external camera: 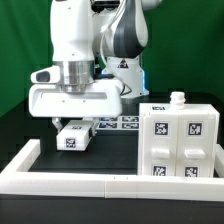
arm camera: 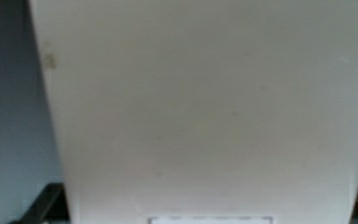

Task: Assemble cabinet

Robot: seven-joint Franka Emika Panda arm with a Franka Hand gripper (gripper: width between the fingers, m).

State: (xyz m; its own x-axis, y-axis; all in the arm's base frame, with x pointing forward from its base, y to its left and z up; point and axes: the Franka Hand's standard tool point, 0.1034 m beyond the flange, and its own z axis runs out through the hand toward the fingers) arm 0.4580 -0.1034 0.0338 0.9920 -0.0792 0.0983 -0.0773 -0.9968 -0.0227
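The cabinet [external camera: 180, 140] is the big white box at the exterior view's right, with two marker-tagged doors side by side and a small knob on top. My gripper [external camera: 75, 127] hangs to its left, low over the table, shut on a small white block [external camera: 74, 137] with a marker on its front. In the wrist view the block's plain white face [arm camera: 202, 100] fills nearly the whole picture. My gripper [arm camera: 197, 205] shows only as two dark fingers [arm camera: 43, 205] at the edges.
A low white border frame [external camera: 70, 182] runs along the front and the exterior view's left side. The marker board [external camera: 115, 122] lies flat on the dark table behind the gripper. The arm's base stands at the back.
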